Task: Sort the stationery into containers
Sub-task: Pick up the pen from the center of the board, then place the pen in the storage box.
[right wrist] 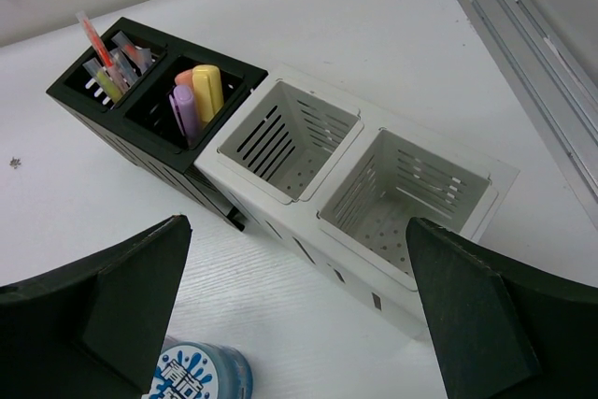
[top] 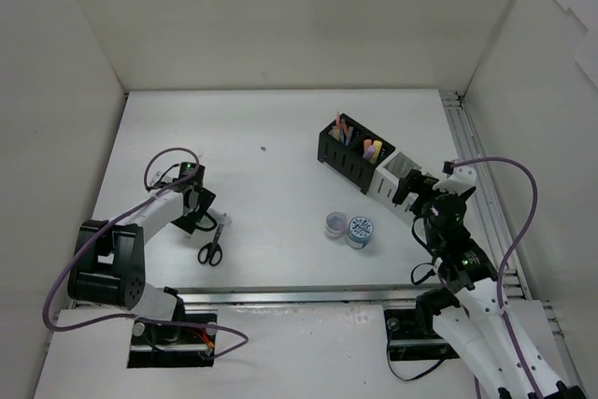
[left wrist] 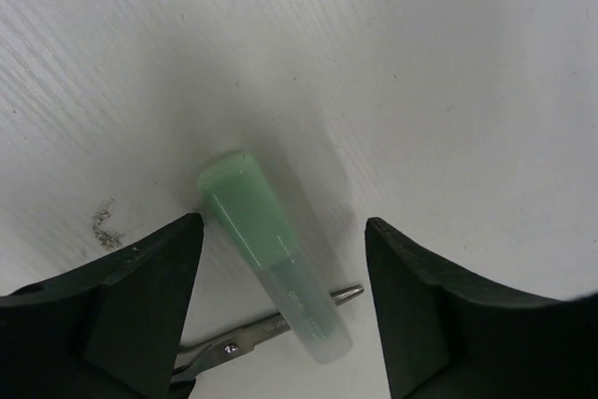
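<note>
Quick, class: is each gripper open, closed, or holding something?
Left gripper: open, green highlighter between its fingers, not gripped.
Right gripper: open, empty.

Organizers: two. Black organizer, white organizer, two compartments each.
Jars: two. Blue jar, grey jar.
Scissors: one pair.
Green highlighter: one, loose.
Highlighters in black organizer: three. Orange highlighter, yellow highlighter, purple highlighter.
Pens: several, number unclear.
</note>
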You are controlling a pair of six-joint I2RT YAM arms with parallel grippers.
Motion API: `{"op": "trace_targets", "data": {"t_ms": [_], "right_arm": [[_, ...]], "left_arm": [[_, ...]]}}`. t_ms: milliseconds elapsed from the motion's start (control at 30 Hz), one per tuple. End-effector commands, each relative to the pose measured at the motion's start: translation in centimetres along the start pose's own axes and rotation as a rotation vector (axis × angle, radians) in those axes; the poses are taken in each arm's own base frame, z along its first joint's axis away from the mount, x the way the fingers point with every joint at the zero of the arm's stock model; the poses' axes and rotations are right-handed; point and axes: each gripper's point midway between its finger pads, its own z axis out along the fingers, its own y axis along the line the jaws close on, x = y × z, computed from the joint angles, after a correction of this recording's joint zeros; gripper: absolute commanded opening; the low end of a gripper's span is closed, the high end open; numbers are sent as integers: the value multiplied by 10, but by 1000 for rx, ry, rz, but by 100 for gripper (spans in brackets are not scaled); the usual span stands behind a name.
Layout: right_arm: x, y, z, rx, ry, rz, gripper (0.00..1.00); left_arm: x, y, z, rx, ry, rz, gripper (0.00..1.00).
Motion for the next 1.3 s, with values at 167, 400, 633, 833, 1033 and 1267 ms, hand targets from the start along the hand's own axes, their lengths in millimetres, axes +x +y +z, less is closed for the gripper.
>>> {"op": "trace_targets", "data": {"t_ms": [167, 400, 633, 833, 1033, 1267], "right_arm": [[-41, 0, -6, 18, -117, 55, 98], [-42, -6, -11, 38, -137, 63, 98], [-45, -6, -14, 29, -149, 68, 98], [-46, -3, -17, 1, -155, 58, 98], [-44, 1, -16, -21, -151, 45, 98], [-44, 1, -17, -25, -159, 43, 98]], "left_arm": [[-22, -32, -1, -7, -70, -33, 40], [-23, -39, -2, -6, -92, -15, 14], [-39, -82, -31, 115, -174, 68, 0], [-34, -181, -105, 495, -290, 342, 0], [21, -286, -215, 1062, -386, 748, 0], [103, -346, -319, 1630, -364, 1053, 0]]}}
